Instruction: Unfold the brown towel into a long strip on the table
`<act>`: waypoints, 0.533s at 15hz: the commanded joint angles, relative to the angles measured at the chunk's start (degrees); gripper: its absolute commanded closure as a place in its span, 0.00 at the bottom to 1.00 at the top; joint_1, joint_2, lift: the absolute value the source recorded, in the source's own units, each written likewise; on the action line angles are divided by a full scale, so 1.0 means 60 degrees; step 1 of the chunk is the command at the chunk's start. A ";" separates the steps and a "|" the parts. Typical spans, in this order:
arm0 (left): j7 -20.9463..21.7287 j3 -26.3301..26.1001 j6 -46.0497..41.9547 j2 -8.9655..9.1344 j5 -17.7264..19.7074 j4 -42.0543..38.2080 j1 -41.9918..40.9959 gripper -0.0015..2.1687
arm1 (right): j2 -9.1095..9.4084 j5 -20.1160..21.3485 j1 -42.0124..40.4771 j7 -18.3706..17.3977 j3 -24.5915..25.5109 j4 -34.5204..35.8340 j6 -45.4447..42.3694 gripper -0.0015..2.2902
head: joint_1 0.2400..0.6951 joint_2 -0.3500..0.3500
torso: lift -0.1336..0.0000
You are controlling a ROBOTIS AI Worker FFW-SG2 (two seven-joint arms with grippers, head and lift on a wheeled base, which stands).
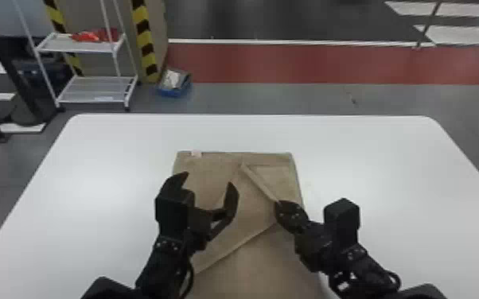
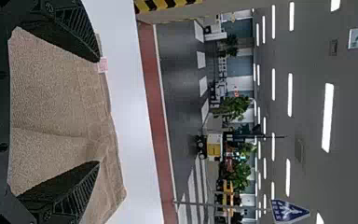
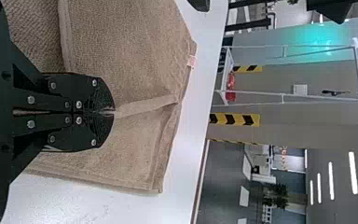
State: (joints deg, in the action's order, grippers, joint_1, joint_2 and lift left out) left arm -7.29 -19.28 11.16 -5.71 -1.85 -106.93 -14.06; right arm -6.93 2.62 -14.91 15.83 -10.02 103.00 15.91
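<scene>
Nearest: black jointed left arm and matching right arm, both reaching in over the work. Under them, the brown terry-cloth towel on the white, round-cornered counter, its far hem square to the counter's far edge, small pale label near one end of that hem. Upper layer skewed: a slanting ridge runs from near the far hem to the right gripper, and a slanting lower edge crosses the cloth toward the left arm's side. Right jaws pressed together on the edge of the upper layer. Left gripper over the label side of the cloth, jaws wide; they do not touch it. Step in hand, as I judge it: spreading the folded layer along the strip's length. Advice: keep the right pinch firm but shallow, upper layer only, so the cloth beneath is not dragged along. Left jaws would do best to take the matching edge on their own side before any pull, then both move level, low and at one pace. Uneven pull likely to deepen the slant; a high lift could let a corner flop under. Lay down slowly, sides lined up, smooth the ridge last.
</scene>
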 commanded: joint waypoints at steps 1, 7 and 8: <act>-0.0001 0.0005 -0.0021 0.0000 0.0000 0.0025 0.0000 0.05 | -0.0003 -0.0041 0.0024 0.0013 -0.0015 0.0031 0.0008 0.65 | 1.00 0.46 | 0.12; -0.0001 0.0283 -0.0021 0.0000 0.0059 0.0098 0.0000 0.05 | -0.0003 -0.0525 -0.0107 0.0071 0.1040 0.0587 -0.0109 0.72 | 1.00 0.45 | 0.13; 0.0028 0.0342 -0.0021 -0.0015 0.0088 0.0098 0.0000 0.05 | -0.0017 -0.0569 -0.0181 0.0174 0.1406 0.0734 -0.0139 0.72 | 1.00 0.43 | 0.13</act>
State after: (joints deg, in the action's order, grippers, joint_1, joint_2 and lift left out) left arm -7.26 -17.83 11.04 -5.74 -1.58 -106.39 -14.06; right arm -6.94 -0.46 -15.38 16.48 -4.62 106.00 15.23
